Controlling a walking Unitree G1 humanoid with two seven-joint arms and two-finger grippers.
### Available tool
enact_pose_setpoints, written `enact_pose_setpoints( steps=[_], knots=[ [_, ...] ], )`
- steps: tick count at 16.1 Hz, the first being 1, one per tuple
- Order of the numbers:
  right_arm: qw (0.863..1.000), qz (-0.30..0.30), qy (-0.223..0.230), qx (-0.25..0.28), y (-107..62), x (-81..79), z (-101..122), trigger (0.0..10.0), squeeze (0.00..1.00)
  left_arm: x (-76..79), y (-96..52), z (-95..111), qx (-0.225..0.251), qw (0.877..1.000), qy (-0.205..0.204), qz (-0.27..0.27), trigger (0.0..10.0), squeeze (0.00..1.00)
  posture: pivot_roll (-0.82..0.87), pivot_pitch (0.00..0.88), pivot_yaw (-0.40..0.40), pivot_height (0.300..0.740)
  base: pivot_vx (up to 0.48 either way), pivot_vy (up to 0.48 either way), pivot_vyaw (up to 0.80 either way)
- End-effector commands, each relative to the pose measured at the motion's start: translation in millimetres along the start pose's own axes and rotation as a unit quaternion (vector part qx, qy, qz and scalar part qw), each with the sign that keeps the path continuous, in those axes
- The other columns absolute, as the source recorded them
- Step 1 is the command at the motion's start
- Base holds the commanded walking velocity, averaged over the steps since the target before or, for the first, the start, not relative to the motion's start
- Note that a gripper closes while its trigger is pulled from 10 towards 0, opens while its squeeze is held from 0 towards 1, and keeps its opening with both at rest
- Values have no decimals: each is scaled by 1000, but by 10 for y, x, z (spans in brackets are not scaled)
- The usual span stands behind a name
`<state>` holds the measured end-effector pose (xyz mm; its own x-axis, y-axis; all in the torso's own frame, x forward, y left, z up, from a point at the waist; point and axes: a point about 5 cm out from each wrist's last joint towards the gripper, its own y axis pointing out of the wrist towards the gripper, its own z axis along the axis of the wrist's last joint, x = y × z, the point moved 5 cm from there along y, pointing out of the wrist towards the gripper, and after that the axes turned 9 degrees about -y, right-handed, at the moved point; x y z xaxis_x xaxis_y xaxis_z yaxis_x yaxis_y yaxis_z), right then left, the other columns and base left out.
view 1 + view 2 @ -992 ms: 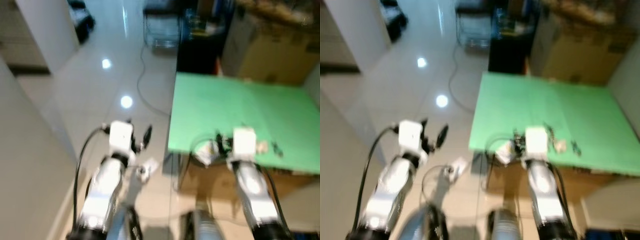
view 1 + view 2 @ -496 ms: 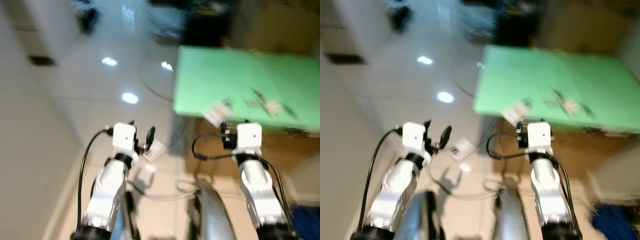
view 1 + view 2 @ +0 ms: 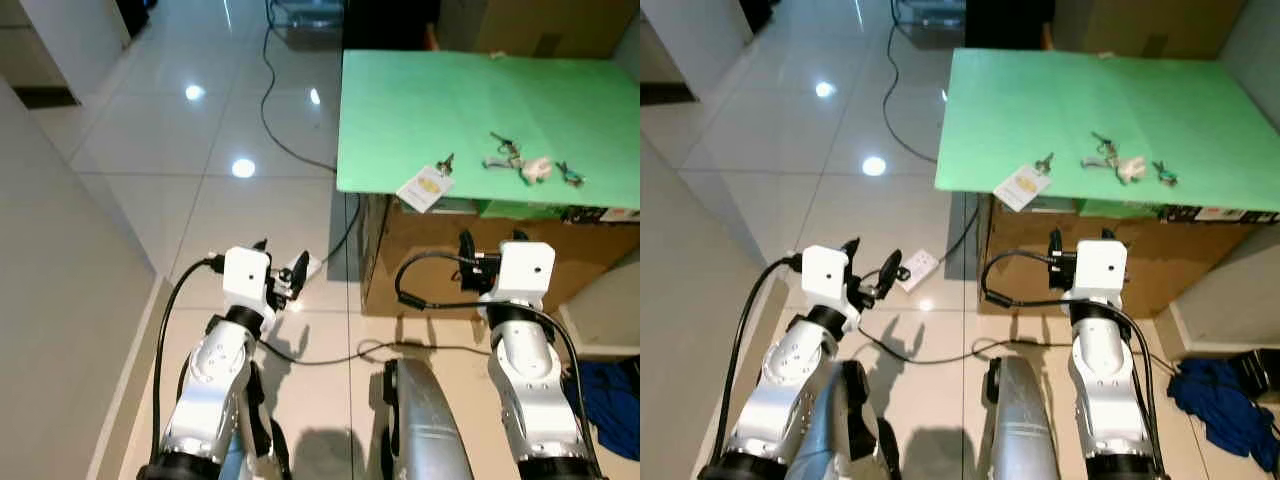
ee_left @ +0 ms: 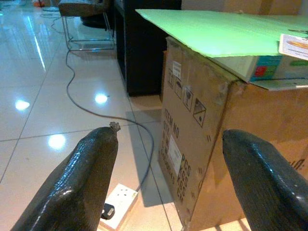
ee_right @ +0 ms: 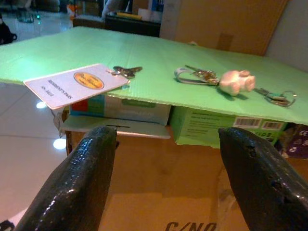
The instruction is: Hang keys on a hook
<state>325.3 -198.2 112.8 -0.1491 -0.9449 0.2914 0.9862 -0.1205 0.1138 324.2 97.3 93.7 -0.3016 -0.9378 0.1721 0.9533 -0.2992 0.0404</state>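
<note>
Three sets of keys lie on a green board (image 3: 420,100) that tops a cardboard box (image 4: 207,139). A key with a white tag (image 3: 428,185) hangs over the front edge. Further right lie a key ring with a pink pig charm (image 3: 517,162) and a small key on a teal ring (image 3: 569,176). My left gripper (image 3: 282,258) is open over the floor, left of the box. My right gripper (image 3: 492,240) is open in front of the box, below the board's edge, and faces the tagged key (image 5: 79,83) and pig key ring (image 5: 219,79).
A white socket strip (image 3: 915,265) and a dark cable (image 3: 275,120) lie on the glossy tiled floor left of the box. A white wall (image 3: 50,250) runs along my left. A blue cloth (image 3: 1220,395) lies on the floor at the right.
The whole picture has shifted and sharpened, so the camera moved: the board now sits further ahead. Both arms have moved lower with fingers apart.
</note>
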Motion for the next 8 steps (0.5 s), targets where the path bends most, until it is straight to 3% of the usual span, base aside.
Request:
enact_pose_setpoints(
  steps=[1,2,4,5,8],
  knots=[
    [1000,-3,-1,-1,-27,43,11,10000,0,5,3,58,15,1000,-11,1,10000,0,-233,172,24,588,0,0,0],
    [1000,-5,-18,10,-38,74,63,10000,0,25,-5,113,30,999,-23,-2,10000,0,-234,173,20,588,0,0,0],
    [995,-24,-58,81,-47,189,400,10000,0,33,-29,244,62,998,-23,-6,10000,0,-236,172,16,588,480,0,0],
    [995,-22,-55,81,-35,197,419,10000,0,51,-31,264,66,998,-20,-9,10000,0,-237,171,15,588,480,0,0],
    [1000,-15,1,22,-1,174,181,10000,0,85,-8,276,68,997,-14,-14,10000,0,-237,167,16,588,480,0,0]
  ],
)
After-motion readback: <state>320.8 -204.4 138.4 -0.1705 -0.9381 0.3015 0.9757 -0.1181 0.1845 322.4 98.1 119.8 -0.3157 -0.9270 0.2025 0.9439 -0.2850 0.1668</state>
